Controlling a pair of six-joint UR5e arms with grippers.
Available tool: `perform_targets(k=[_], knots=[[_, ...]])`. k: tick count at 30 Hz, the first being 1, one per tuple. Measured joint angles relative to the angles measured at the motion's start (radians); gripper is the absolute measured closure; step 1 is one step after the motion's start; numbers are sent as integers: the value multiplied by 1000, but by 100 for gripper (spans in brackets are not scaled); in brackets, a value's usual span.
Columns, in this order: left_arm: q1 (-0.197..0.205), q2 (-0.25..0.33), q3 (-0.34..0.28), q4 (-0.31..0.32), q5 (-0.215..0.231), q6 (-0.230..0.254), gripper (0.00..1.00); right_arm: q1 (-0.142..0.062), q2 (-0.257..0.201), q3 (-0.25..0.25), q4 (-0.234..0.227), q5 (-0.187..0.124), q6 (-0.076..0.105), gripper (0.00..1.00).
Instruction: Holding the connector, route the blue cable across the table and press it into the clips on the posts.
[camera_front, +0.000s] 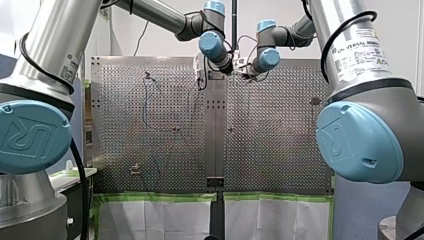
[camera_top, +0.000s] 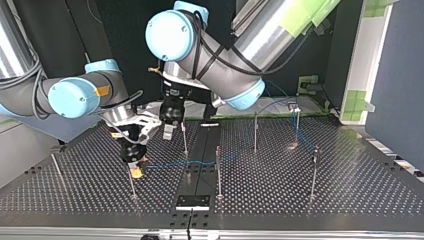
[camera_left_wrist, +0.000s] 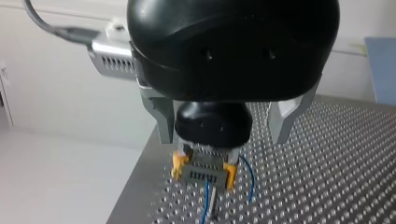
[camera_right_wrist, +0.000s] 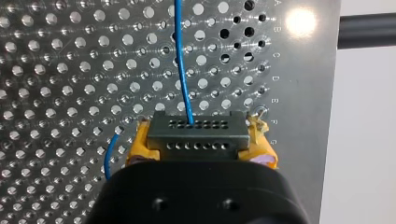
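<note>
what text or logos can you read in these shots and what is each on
"UNIVERSAL ROBO", the rest curving from sight: white label on my right arm, front view; its fine print is too small to read.
"UR" logo: blue joint cap of my left arm, and my right arm's cap.
"A" to "G", single letters: along the table edge, right wrist view.
Sticker on my left arm: too blurred.

Connector (camera_right_wrist: 197, 133): dark grey block, two rows of holes, clamped in my right gripper (camera_right_wrist: 198, 142); blue cable (camera_right_wrist: 183, 70) leaves its upper row, running raised above the table past thin upright posts (camera_top: 218, 170).
</note>
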Motion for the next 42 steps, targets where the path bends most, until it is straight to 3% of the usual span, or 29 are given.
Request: perform_targets(k=[8,17,24,30,42], knots=[[49,-67,74,33,-80,2,0,0,0,0,0,-1,-1,100],[83,-76,88,62,-164,2,0,-1,0,0,0,0,-1,100],[82,-85,91,70,-154,0,0,-2,1,-1,0,0,-2,100],[80,-138,114,75,-146,-7,0,-4,2,0,0,0,-3,100],[115,-160,168,92,-141,-15,0,-8,3,0,0,0,-3,100]])
